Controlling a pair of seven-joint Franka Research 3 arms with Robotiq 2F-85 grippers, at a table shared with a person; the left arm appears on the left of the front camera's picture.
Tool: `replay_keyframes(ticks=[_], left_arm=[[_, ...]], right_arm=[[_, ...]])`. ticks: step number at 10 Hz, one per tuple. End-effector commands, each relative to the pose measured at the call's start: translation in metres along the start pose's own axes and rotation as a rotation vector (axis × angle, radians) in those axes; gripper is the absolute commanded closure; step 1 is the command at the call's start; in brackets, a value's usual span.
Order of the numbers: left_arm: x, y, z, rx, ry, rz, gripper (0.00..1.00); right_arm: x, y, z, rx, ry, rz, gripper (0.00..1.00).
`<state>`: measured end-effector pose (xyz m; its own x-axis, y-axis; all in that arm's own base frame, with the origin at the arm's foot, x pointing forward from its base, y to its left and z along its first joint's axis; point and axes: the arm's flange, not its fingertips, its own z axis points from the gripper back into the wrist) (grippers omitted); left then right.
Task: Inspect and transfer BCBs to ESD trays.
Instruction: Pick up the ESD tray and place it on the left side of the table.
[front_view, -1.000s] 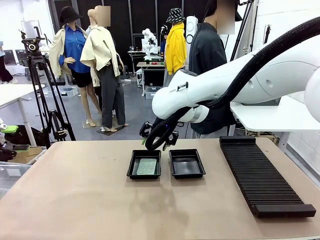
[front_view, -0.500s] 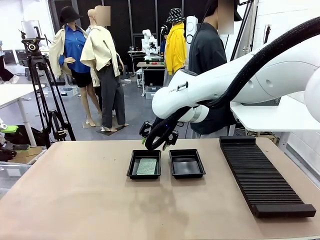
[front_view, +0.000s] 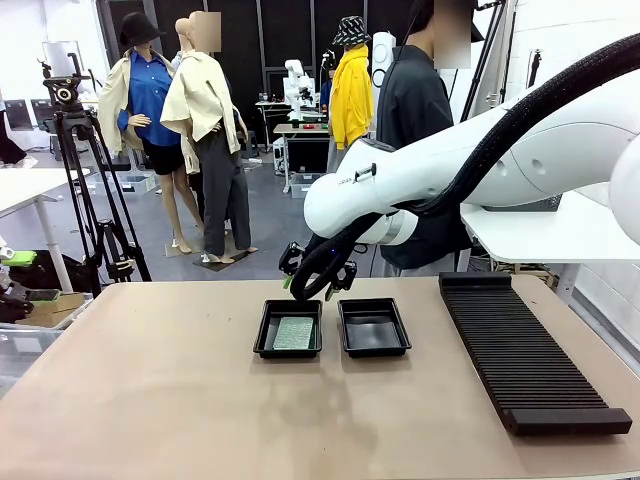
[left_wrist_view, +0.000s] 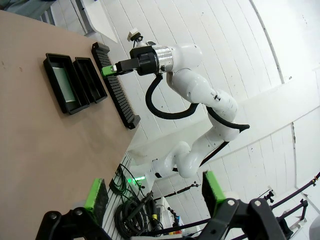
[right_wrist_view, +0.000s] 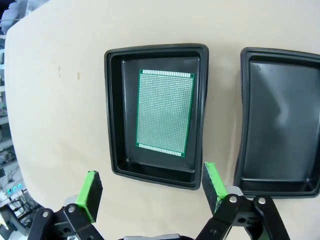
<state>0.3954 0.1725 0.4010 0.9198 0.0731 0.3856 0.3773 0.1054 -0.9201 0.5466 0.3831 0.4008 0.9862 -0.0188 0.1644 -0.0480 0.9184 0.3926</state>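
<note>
right gripper, jaws spread and empty, above the left esd tray near the table's far edge, where one bcb lies flat; the adjoining right esd tray holds nothing, so roughly half seemingly remains; left gripper likewise released.

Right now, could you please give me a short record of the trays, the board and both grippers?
Left tray: holds one green board, lying flat
Right tray: empty
Right gripper: open, empty, above the left tray
Left gripper: open, empty, far from the trays
Rack: black, ribbed, right of the trays
</note>
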Motion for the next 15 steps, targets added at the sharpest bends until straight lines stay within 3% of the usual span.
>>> replay_keyframes(ticks=[1,4,8,11,15], left_arm=[[-0.001,-0.002,0.000,0.008,0.000,-0.004,0.00],[-0.001,-0.002,0.000,0.008,0.000,-0.004,0.00],[-0.001,-0.002,0.000,0.008,0.000,-0.004,0.00],[-0.001,-0.002,0.000,0.008,0.000,-0.004,0.00],[-0.001,-0.002,0.000,0.008,0.000,-0.004,0.00]], right_arm=[[0.001,-0.001,-0.001,0.010,-0.005,-0.005,0.00],[0.000,0.000,0.000,0.000,0.000,0.000,0.00],[0.022,-0.054,0.081,0.180,0.083,-0.067,0.00],[0.045,-0.124,0.127,0.302,0.158,-0.184,0.00],[0.045,-0.221,0.167,0.563,0.140,-0.305,0.00]])
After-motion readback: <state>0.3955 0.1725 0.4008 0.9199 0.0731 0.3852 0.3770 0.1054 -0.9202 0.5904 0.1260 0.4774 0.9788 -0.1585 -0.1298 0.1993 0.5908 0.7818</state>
